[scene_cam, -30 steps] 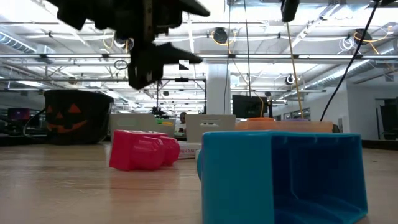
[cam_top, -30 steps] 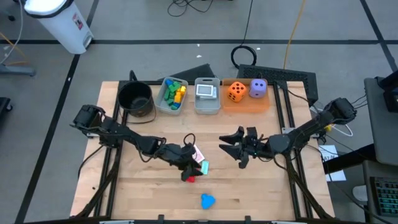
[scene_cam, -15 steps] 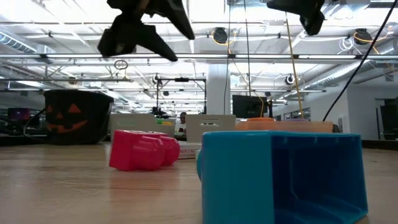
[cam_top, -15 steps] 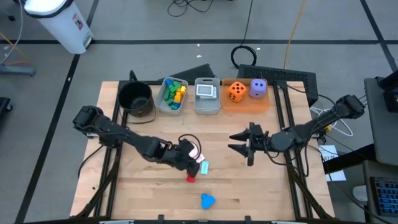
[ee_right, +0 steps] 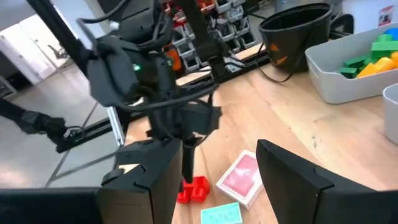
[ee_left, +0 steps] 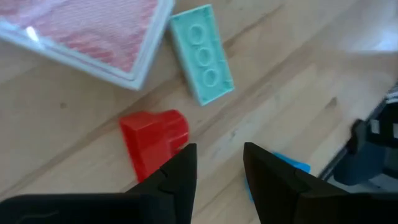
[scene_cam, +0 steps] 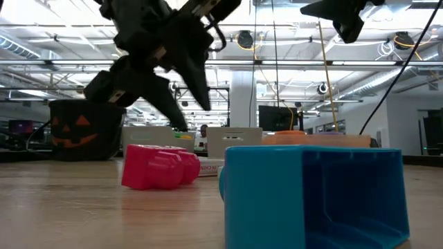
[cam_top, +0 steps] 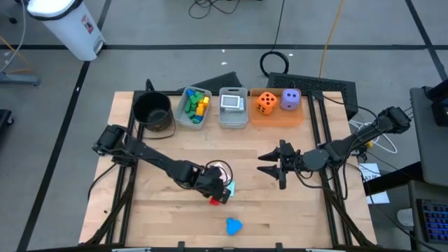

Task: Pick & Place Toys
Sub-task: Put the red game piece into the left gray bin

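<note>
The desk point(cam_top: 280, 210) carries, along its far edge, a black pot point(cam_top: 152, 112), a clear bin of blocks point(cam_top: 193, 107), a second clear bin point(cam_top: 233, 107) and an orange tray point(cam_top: 276, 115) with the orange die point(cam_top: 265, 102) and purple die point(cam_top: 290, 99).

Three loose toys lie bunched near the desk's middle front — a card pack point(ee_left: 93, 34), a mint flat block point(ee_left: 201, 53) just beside it, and a red block point(ee_left: 153, 138) just beyond that. A blue block point(cam_top: 233, 225) sits apart, nearer the front edge.

The left hand point(ee_left: 217, 171) hangs right over the red block, fingers a narrow gap apart with nothing between them. The block lies a little to one side of that gap, so the step in hand looks like a grasp on it. To do it well, centre the gap over the block before descending, keep the outer finger off the mint block, and close only once both fingers straddle the red sides.

The right hand point(cam_top: 269, 164) waits over bare wood at mid-desk, fingers apart and empty.
</note>
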You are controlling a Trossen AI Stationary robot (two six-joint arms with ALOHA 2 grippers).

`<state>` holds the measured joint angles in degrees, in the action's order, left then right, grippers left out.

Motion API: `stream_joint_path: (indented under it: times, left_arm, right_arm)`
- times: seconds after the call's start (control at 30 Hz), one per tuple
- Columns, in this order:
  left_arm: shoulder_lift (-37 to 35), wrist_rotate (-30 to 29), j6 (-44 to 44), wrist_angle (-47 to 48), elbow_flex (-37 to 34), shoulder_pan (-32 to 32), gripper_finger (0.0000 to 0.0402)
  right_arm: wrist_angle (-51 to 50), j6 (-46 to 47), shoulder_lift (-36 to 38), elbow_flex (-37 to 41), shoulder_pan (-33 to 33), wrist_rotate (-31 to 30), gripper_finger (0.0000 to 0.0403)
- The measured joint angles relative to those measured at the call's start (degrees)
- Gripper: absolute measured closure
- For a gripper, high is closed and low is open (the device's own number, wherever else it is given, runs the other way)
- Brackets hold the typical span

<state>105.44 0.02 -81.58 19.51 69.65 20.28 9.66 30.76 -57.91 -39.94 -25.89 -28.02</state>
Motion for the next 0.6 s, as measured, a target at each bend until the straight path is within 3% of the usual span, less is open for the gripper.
stream_joint_path:
  times: [0.47, 0.6]
  left_arm:
    - [-0.49, -0.67, 0.26, -3.1, 0.0, -1.67, 0.0266]
    - [-0.49, 0.28, 5.81, -3.42, 0.0, -2.15, 0.0266]
  right_arm:
    - [-1.82, -0.39, 0.0, 0.0, 0.04, -0.3, 0.0206]
    - [-1.82, -0.39, 0.0, 0.0, 0.04, -0.34, 0.0206]
